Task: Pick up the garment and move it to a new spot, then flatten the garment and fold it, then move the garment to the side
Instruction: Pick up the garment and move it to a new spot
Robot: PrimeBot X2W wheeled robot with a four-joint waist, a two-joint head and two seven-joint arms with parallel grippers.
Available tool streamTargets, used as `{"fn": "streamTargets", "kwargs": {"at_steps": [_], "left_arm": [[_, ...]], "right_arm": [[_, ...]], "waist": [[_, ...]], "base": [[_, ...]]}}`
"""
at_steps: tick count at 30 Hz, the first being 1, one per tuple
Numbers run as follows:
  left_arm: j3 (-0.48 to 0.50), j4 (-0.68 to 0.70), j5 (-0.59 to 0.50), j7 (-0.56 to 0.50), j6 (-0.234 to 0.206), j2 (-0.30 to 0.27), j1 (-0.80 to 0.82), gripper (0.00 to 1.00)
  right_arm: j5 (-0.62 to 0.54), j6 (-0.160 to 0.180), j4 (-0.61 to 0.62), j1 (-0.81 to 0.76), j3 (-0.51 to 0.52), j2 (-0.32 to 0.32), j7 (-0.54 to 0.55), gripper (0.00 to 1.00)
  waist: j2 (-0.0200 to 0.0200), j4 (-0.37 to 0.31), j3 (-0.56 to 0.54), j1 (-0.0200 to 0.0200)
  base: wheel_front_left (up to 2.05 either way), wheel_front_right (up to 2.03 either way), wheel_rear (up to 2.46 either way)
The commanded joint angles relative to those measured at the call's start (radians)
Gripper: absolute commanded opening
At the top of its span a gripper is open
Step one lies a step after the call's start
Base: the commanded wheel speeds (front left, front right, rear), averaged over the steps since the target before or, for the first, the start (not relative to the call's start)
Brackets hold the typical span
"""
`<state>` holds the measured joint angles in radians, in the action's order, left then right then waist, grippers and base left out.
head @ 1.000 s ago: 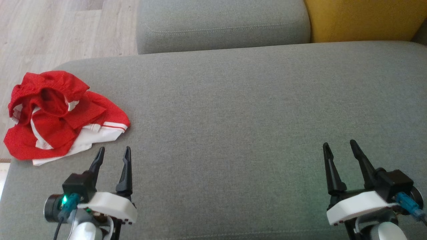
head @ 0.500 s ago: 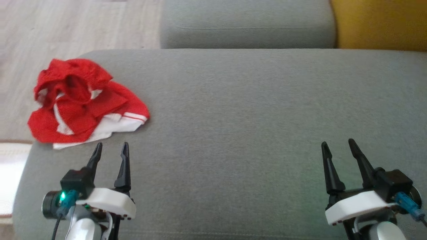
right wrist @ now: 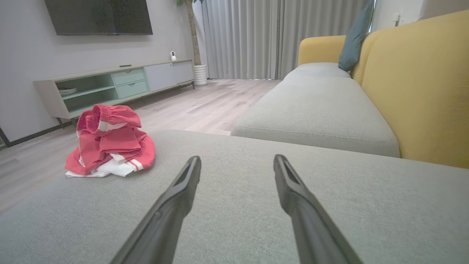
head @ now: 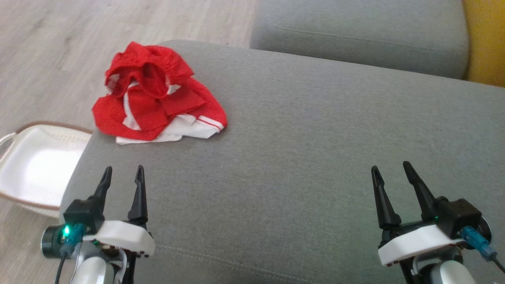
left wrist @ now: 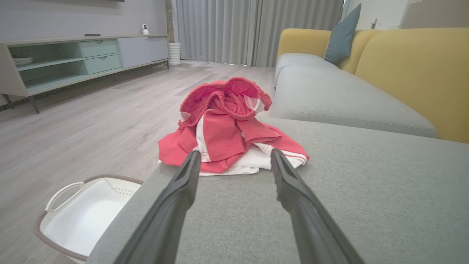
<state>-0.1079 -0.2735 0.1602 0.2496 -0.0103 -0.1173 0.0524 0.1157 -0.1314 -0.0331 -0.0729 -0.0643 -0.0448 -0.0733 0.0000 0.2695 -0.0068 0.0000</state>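
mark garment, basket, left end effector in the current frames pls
garment [head: 158, 98]: head view, on the crumpled red fabric at its middle.
basket [head: 37, 165]: head view, on its bare white inside.
left end effector [head: 123, 169]: head view, midway between its two open fingertips.

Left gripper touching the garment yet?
No, the left gripper sits short of the garment, with bare grey cushion between them in the head view.
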Motion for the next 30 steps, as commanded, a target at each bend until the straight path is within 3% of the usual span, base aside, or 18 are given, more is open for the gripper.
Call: {"fn": "streamTargets", "kwargs": {"at_steps": [1,9,19,25,30], "left_arm": [[0.038,0.039,0.002,0.012,-0.007,-0.017,0.056,1.0],[0.034,0.044,0.002,0.012,-0.011,-0.017,0.051,1.0],[0.03,0.036,0.004,0.012,-0.015,-0.017,0.06,1.0],[0.027,0.022,0.012,0.002,-0.011,-0.02,0.133,1.0],[0.034,-0.006,0.035,-0.008,0.016,-0.036,0.28,1.0]], "right_arm": [[0.006,0.001,0.038,0.042,-0.026,-0.006,-0.001,1.0],[0.008,0.001,0.035,0.043,-0.027,-0.005,-0.003,1.0],[0.004,0.001,0.035,0.049,-0.029,-0.005,0.004,1.0],[-0.009,0.001,0.057,0.072,-0.036,-0.005,0.02,1.0],[-0.037,0.001,0.09,0.114,-0.034,-0.005,0.043,1.0]], "waist": [[0.0,0.025,0.003,0.0],[0.0,0.053,0.003,0.0],[0.0,0.041,0.017,0.0],[0.0,0.002,0.093,0.0],[0.0,-0.047,0.205,0.0]], "base": [[0.0,0.0,0.0],[0.0,0.0,0.0],[0.0,0.0,0.0],[0.0,0.0,0.0],[0.0,0.0,0.0]]}}
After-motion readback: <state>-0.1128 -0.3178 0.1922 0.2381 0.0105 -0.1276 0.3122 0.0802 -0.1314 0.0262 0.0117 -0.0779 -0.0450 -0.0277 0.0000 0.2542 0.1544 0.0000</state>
